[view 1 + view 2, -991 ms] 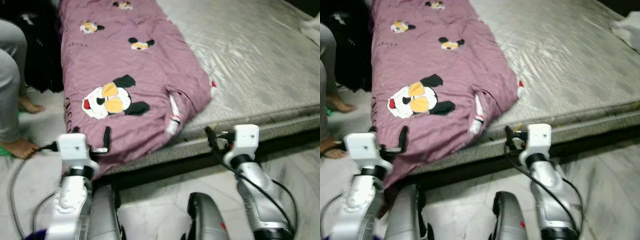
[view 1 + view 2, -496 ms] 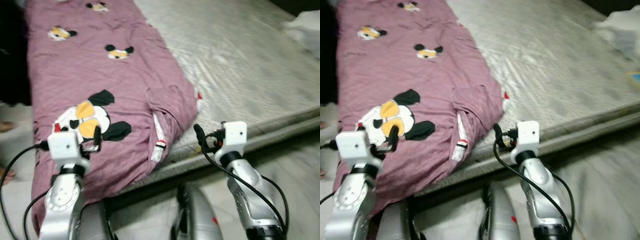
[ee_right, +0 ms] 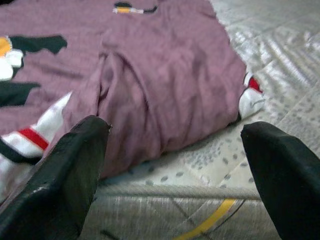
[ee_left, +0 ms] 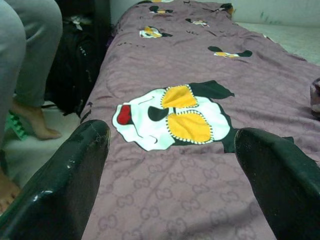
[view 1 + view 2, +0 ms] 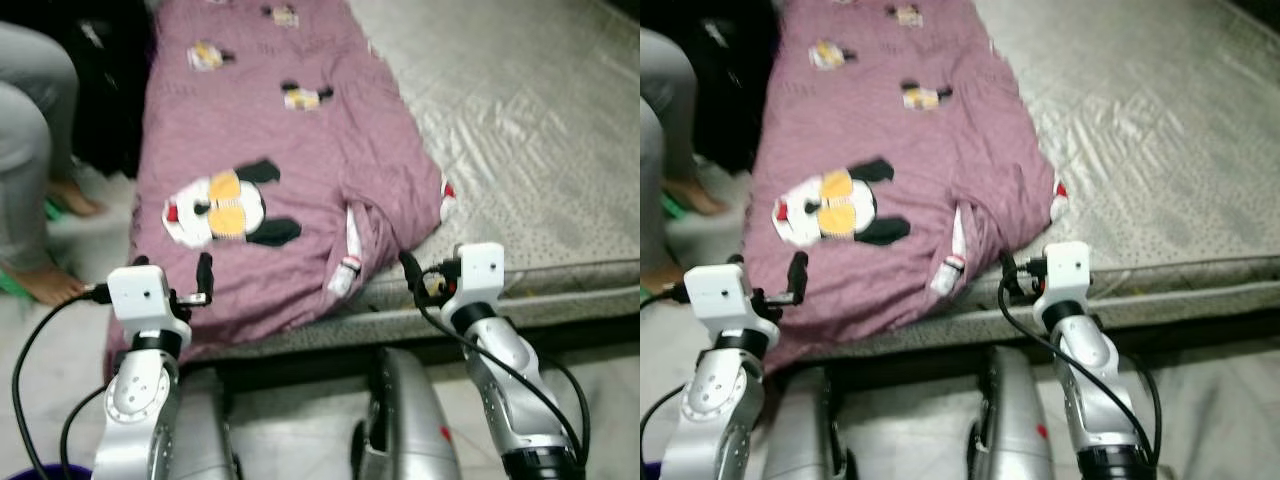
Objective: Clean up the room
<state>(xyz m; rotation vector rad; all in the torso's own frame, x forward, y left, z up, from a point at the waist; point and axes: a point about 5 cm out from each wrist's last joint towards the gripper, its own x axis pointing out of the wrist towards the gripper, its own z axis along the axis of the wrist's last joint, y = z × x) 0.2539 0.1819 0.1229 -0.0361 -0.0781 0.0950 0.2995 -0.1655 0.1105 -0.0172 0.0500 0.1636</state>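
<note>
Both grippers (image 4: 170, 165) (image 3: 175, 165) spread wide, seemingly empty, just short of purple blanket (image 5: 290, 150).

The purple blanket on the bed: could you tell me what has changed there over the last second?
Only the camera swung; the purple blanket lies unmoved on the mattress. Both end effectors, left and right, still hover open at the bed's edge, holding nothing. The person's legs remain beside the bed.

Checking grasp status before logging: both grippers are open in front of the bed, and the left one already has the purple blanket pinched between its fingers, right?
Not quite. The left gripper is open but holds nothing: the left wrist view shows its fingers spread apart, with the purple blanket lying flat beyond them. The right gripper is open before the bed too.
</note>
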